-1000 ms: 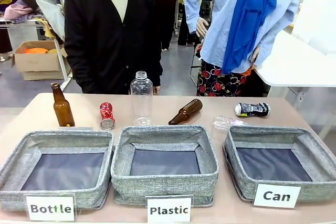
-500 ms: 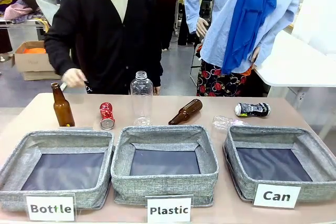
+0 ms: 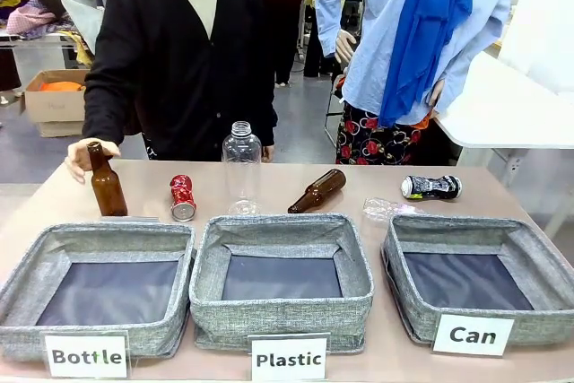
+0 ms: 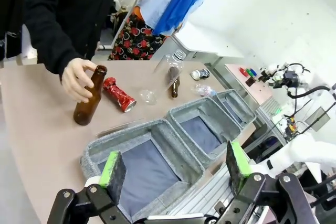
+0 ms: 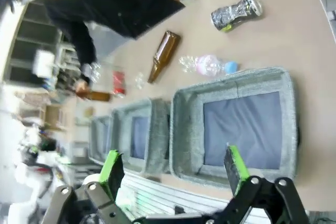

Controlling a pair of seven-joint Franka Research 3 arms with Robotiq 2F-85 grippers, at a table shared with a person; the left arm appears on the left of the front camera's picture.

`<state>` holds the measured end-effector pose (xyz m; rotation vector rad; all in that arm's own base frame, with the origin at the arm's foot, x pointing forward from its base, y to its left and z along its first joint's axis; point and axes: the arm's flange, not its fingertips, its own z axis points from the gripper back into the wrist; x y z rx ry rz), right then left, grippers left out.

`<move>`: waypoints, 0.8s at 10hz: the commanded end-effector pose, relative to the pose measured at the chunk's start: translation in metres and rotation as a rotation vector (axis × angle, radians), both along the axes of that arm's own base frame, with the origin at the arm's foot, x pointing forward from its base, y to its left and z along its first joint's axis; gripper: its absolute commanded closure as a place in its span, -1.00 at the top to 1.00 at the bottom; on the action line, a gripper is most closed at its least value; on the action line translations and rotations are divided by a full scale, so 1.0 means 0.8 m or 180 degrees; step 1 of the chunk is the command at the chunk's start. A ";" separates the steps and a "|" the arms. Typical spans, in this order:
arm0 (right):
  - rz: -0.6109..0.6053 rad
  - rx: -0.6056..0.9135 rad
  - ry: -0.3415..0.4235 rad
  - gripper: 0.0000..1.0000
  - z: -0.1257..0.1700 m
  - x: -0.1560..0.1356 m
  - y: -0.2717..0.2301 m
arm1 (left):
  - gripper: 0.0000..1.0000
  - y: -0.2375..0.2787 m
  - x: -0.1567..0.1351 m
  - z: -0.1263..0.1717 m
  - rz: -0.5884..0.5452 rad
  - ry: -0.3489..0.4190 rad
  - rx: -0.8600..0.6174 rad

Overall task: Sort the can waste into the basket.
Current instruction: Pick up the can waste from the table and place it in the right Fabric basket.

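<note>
A dented red can (image 3: pixel 183 197) lies on the table behind the left bin; it is also in the left wrist view (image 4: pixel 119 94) and the right wrist view (image 5: pixel 118 83). A black can with silver print (image 3: pixel 431 187) lies on its side at the far right (image 5: pixel 236 11), behind the grey "Can" basket (image 3: pixel 420 311), which has nothing in it (image 5: pixel 231 77). My left gripper (image 4: pixel 175 163) hangs open in front of the bins. My right gripper (image 5: pixel 173 165) hangs open high in front of the "Can" basket. Neither holds anything.
A person's hand (image 3: pixel 85 157) touches the neck of an upright brown bottle (image 3: pixel 107 181). An upright clear bottle (image 3: pixel 241 168), a lying brown bottle (image 3: pixel 317 191) and a crushed plastic bottle (image 3: pixel 386 210) sit behind the "Plastic" bin and "Can" bin.
The person's arm has come out from their side and the hand has dropped to the upright brown bottle's neck. The cans, bins and left gripper have not moved; the right gripper has begun to move.
</note>
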<state>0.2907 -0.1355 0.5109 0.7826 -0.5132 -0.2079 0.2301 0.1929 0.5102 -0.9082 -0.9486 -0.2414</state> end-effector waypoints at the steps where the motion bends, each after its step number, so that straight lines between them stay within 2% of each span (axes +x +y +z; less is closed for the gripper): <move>1: 0.0297 -0.0726 0.0266 1.00 0.022 0.058 0.034 | 1.00 0.002 0.002 0.003 -0.0030 -0.0086 -0.0003; 2: 0.0246 -0.1055 0.0455 1.00 0.021 0.096 0.058 | 1.00 0.002 0.002 0.003 -0.0030 -0.0086 -0.0003; 4: 0.0071 -0.1544 0.0721 1.00 0.009 0.143 0.092 | 1.00 0.002 0.002 0.003 -0.0030 -0.0086 -0.0003; 6: -0.0137 -0.1952 0.0759 1.00 -0.002 0.163 0.117 | 1.00 0.002 0.002 0.003 -0.0030 -0.0086 -0.0003; 7: -0.0238 -0.2042 0.0622 1.00 0.005 0.145 0.118 | 1.00 0.002 0.002 0.003 -0.0030 -0.0086 -0.0003; 8: 0.0041 -0.1758 0.0640 1.00 -0.009 0.162 0.115 | 1.00 0.002 0.002 0.003 -0.0030 -0.0086 -0.0003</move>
